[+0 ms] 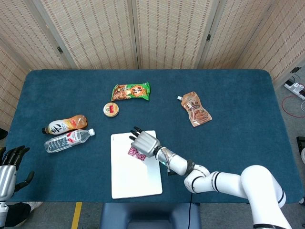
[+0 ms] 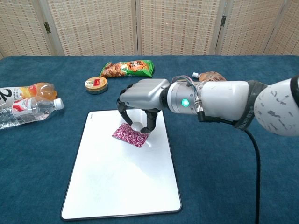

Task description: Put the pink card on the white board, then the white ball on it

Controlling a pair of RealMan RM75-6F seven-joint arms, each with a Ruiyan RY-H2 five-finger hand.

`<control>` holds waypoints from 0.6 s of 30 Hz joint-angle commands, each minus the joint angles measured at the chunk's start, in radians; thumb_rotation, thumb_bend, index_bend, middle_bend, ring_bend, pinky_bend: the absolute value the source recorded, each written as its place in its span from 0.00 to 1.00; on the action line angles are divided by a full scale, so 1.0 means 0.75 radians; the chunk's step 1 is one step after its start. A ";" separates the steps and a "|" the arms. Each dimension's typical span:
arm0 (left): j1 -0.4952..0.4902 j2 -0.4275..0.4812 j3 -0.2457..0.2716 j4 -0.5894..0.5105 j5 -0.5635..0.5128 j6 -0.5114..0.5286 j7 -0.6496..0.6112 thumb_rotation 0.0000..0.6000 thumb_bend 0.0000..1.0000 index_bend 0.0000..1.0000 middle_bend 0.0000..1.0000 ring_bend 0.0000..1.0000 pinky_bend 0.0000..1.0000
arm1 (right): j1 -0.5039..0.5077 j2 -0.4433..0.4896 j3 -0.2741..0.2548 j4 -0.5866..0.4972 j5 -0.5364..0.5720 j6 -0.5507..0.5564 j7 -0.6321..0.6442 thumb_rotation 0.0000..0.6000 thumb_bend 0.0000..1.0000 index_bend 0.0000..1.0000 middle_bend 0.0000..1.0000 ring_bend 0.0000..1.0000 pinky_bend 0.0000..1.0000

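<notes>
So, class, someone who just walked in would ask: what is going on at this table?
The robot's right hand holds the white ball directly over the pink card, which already lies on the white board. Whether the ball touches the card cannot be told. The left hand waits at the table's near edge, holding nothing.

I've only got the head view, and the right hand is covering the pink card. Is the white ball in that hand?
Observer: Yes. The chest view shows the right hand pinching the white ball between its fingertips, under the palm.
Operator: Where is the ball relative to the card?
Observer: Over the pink card, about at its middle. I cannot tell whether it touches.
Operator: Is the card fully on the board?
Observer: Yes. It lies flat on the upper part of the white board, inside its edges.
</notes>
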 commanded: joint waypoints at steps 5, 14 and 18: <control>0.003 -0.005 0.002 0.014 -0.004 -0.002 -0.012 1.00 0.36 0.20 0.17 0.18 0.00 | 0.037 -0.033 -0.019 0.033 0.054 -0.009 -0.026 1.00 0.33 0.29 0.17 0.03 0.00; -0.002 -0.006 -0.004 0.027 -0.003 -0.005 -0.026 1.00 0.36 0.19 0.17 0.18 0.00 | -0.011 0.073 -0.053 -0.100 0.050 0.105 -0.021 1.00 0.33 0.15 0.16 0.02 0.00; -0.010 -0.008 -0.011 0.032 -0.004 -0.011 -0.033 1.00 0.36 0.19 0.17 0.18 0.00 | -0.112 0.221 -0.099 -0.251 0.052 0.251 -0.064 1.00 0.33 0.15 0.15 0.02 0.00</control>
